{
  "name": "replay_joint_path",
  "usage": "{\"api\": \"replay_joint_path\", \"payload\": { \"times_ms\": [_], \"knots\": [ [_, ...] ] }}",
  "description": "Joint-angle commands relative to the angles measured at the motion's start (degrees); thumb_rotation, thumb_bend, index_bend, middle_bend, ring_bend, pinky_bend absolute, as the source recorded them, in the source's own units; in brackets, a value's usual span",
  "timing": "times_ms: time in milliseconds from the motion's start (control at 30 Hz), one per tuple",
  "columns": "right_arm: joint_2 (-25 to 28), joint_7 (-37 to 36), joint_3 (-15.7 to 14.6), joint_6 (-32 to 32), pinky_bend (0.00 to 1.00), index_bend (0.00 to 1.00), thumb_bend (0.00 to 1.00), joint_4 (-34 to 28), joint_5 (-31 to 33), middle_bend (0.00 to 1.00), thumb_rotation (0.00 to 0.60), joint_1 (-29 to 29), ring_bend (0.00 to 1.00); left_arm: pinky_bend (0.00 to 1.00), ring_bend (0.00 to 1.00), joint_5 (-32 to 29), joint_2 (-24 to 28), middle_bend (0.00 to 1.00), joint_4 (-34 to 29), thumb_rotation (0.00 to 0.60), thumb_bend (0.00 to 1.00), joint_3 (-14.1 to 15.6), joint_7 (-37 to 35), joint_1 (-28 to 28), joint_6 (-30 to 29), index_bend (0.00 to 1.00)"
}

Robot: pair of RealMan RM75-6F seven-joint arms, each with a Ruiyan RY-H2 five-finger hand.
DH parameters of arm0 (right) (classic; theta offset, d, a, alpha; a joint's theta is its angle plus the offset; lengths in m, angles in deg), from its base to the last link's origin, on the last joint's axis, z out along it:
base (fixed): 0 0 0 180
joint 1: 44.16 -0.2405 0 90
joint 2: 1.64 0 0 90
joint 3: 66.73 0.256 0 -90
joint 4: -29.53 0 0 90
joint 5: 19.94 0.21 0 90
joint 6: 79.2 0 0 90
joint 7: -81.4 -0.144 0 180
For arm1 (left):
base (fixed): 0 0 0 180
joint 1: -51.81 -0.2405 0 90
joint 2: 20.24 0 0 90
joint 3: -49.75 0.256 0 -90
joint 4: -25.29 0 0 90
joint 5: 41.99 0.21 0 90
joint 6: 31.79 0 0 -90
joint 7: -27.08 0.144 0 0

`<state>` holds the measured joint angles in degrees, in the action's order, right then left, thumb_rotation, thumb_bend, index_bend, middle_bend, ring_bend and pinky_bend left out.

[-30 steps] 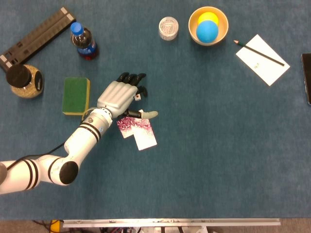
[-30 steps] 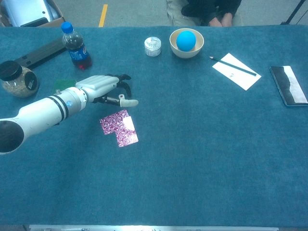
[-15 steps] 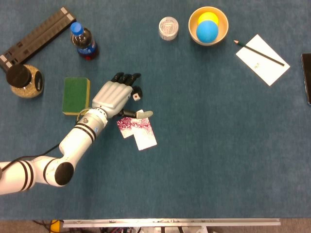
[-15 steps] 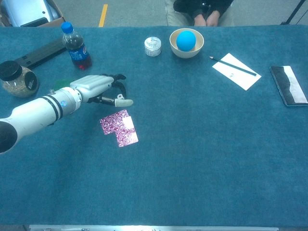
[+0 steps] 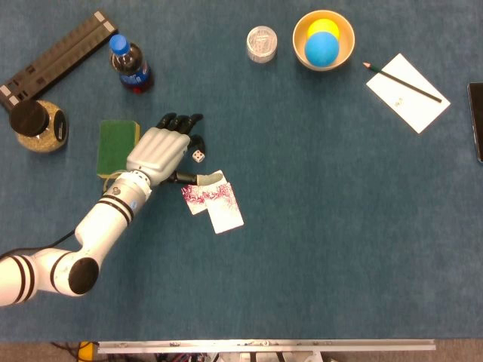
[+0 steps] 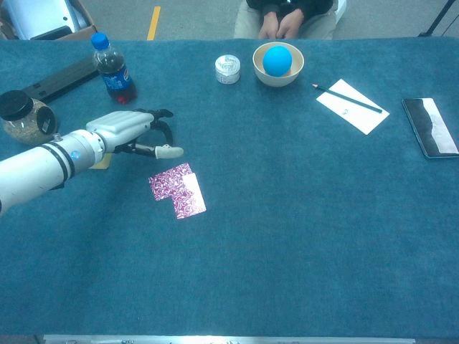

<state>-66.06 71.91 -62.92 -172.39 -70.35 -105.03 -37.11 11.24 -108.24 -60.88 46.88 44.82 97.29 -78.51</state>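
Left hand (image 5: 157,153) is seen left of centre, fingers spread, nothing held. A small white die (image 5: 197,156) lies just beside its fingertips; patterned cards (image 5: 214,204) lie below the thumb. A green sponge (image 5: 117,143) sits just left of the hand. Cola bottle (image 5: 130,65) and grain jar (image 5: 35,126) are placed upper left.

The left hand (image 5: 157,153) has drawn back leftward over the sponge (image 5: 113,143), the small white die (image 5: 197,156) shifting along with it on the worktop.
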Motion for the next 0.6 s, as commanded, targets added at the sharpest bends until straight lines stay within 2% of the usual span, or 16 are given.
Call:
{"api": "replay_joint_path", "payload": {
  "times_ms": [33,267,600],
  "knots": [
    [-0.04,0.13,-0.03,-0.07,0.19,0.47,0.29,-0.18,-0.21,0.37,0.6,-0.06,0.22,0.0,0.0,0.07,0.67,0.0,-0.51,0.087,0.02,0.13,0.0,-0.3,-0.23,0.32],
    [0.0,0.13,-0.09,-0.21,0.19,0.47,0.29,-0.28,-0.27,0.37,0.6,-0.01,0.22,0.0,0.0,0.88,0.86,0.0,-1.3,0.09,0.02,-0.68,-0.33,-0.42,-0.99,0.32],
    [0.3,-0.42,-0.03,-0.63,0.19,0.47,0.29,0.19,0.58,0.37,0.6,0.57,0.22,0.0,0.0,-0.97,-1.45,0.0,1.89,0.092,0.02,-0.8,0.44,0.57,1.02,0.32]
  ]
}}
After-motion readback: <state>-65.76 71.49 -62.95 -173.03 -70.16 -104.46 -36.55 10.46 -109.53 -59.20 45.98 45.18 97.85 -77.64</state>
